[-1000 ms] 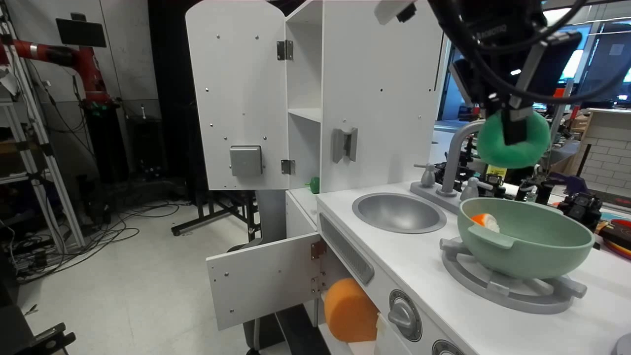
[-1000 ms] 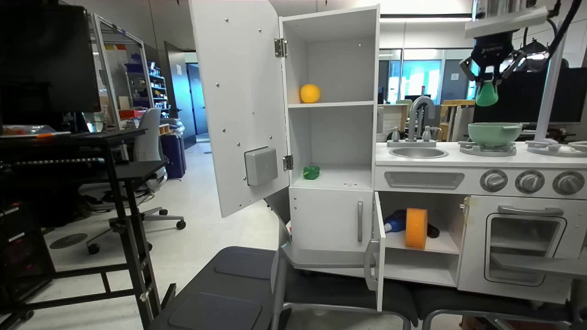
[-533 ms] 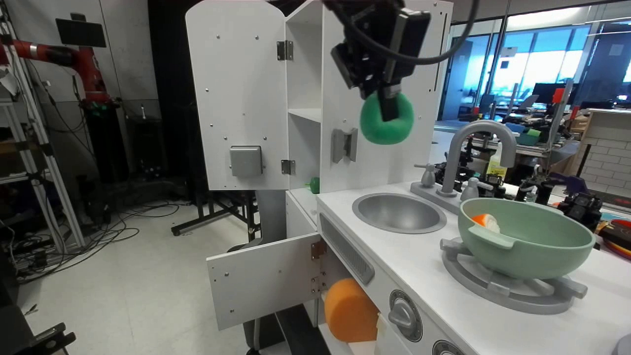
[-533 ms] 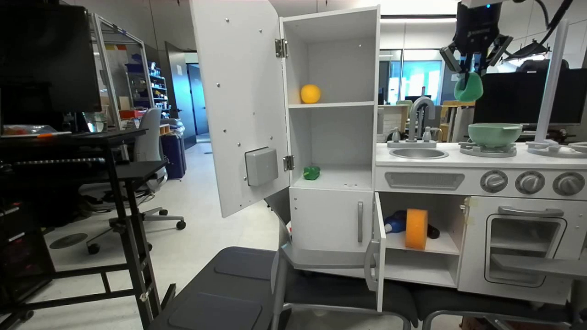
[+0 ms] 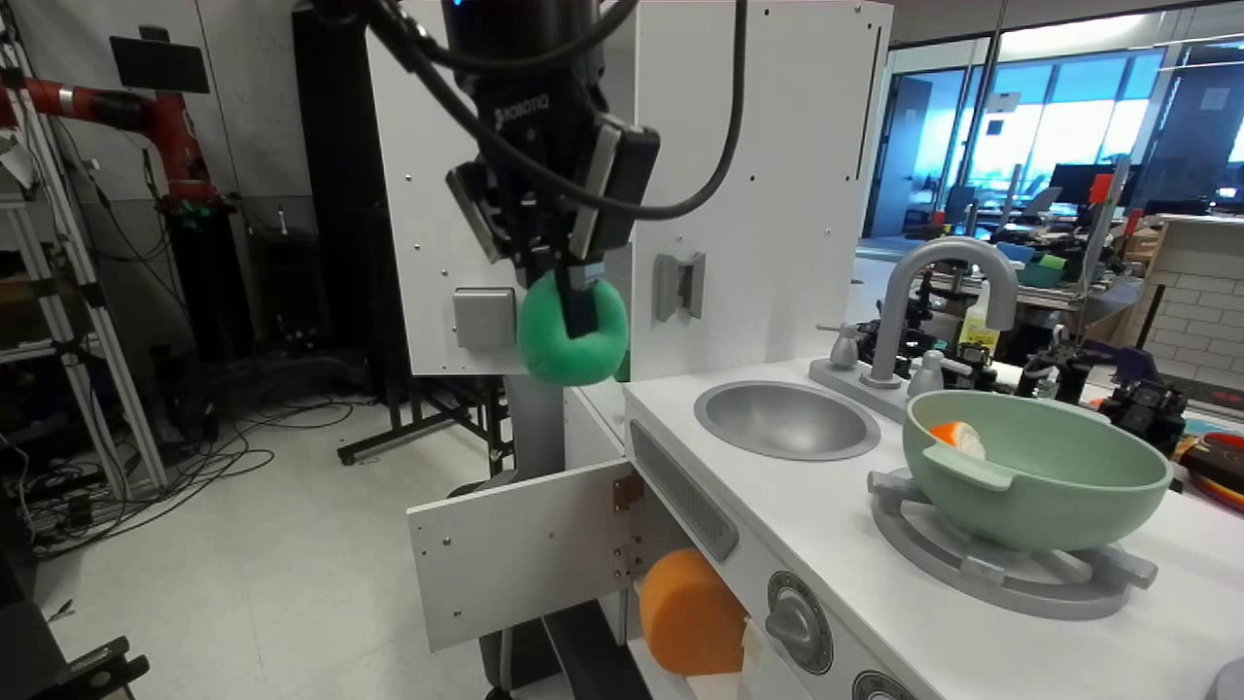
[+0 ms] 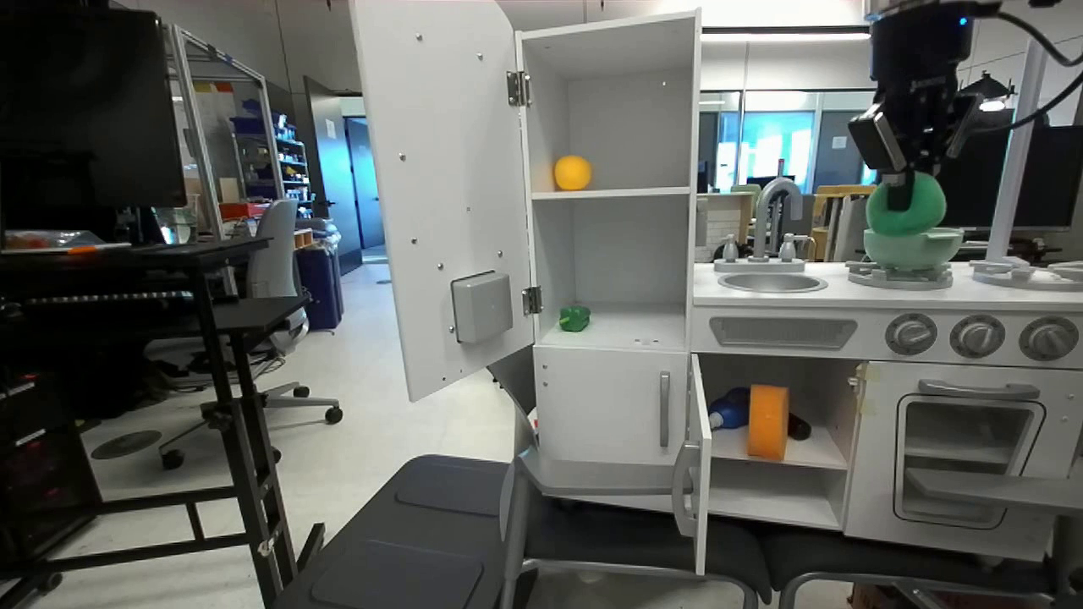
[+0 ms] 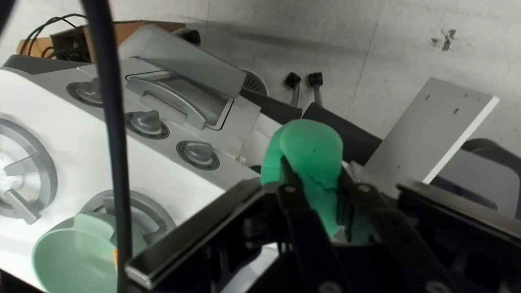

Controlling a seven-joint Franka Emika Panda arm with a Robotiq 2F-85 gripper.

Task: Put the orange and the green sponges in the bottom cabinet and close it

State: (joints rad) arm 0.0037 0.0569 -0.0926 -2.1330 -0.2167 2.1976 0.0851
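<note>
Plainly, the gripper (image 7: 314, 167) was clamped on the green sponge (image 7: 312, 142) in mid-air, while the orange sponge (image 6: 768, 423) sat inside the bottom cabinet (image 6: 774, 501), right of its open door (image 5: 525, 554).

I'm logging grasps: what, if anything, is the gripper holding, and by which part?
The green sponge, pinched by its upper part in the gripper; the sponge's rounded lower end hangs free.
</note>
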